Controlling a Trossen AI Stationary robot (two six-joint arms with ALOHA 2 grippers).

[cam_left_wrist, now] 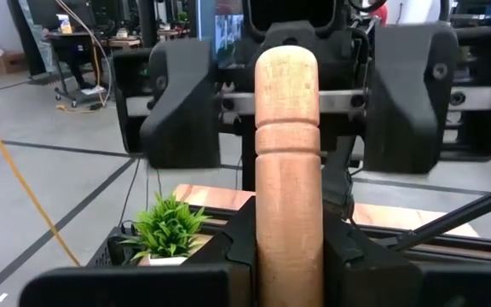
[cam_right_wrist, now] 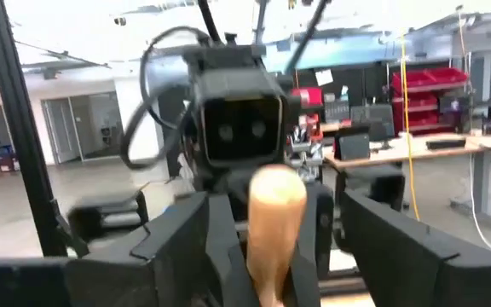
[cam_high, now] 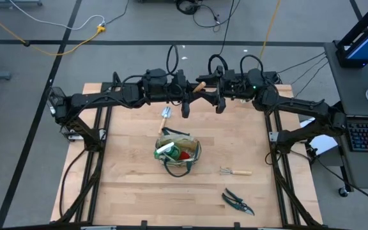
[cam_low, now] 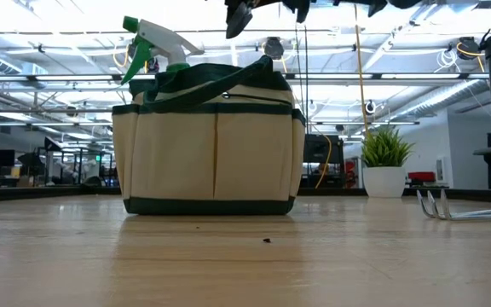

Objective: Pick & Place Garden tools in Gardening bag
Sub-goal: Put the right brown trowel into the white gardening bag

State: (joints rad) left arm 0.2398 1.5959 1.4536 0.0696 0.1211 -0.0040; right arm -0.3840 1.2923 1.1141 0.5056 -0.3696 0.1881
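Note:
A wooden tool handle (cam_left_wrist: pixel 286 153) hangs high over the table's far middle, with my left gripper (cam_left_wrist: pixel 286 247) shut on it; the tool's metal end is hidden. My right gripper (cam_right_wrist: pixel 275 247) faces it, open, its fingers (cam_left_wrist: pixel 173 98) standing on either side of the handle's rounded free end without touching it. The khaki gardening bag (cam_high: pixel 177 152) stands upright on its base at mid-table, with a green-and-white spray bottle (cam_low: pixel 147 43) and a red item (cam_high: pixel 184 155) in it. A small rake (cam_high: pixel 235 171) and dark pruning shears (cam_high: pixel 238 201) lie flat on the table, right of the bag and nearer the front. My left gripper pinches the wooden handle (cam_left_wrist: pixel 286 234) between its two fingers, some way back from the rounded end. The fingers come in level from the table's left, and the handle runs on beyond them toward my right gripper. The tool is lifted well clear of the table.
A metal-bladed tool (cam_high: pixel 166 115) lies just beyond the bag. A small potted plant (cam_low: pixel 386 162) stands at the table's far edge. Bare wood lies left of the bag and along the near edge. Both arms meet above the far middle (cam_high: pixel 200 86).

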